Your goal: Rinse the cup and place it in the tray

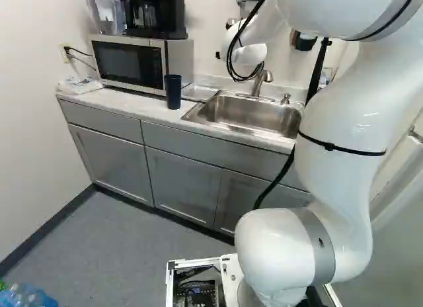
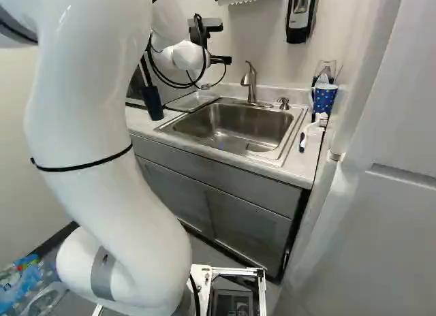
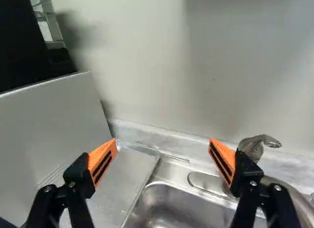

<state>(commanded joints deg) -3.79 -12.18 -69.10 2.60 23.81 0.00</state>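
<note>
In the left base view, the dark blue cup (image 1: 172,92) is standing upright on the surface (image 1: 142,107) by the microwave (image 1: 132,63), near the metal tray (image 1: 199,92) and the sink (image 1: 251,114). In the right base view, the hand (image 2: 221,59) is hovering above the counter area near the faucet (image 2: 251,83), the cup standing apart from it. In the wrist view, the hand's (image 3: 163,152) orange-padded fingers are standing wide apart, gripping nothing, the tray and sink lying beyond them.
</note>
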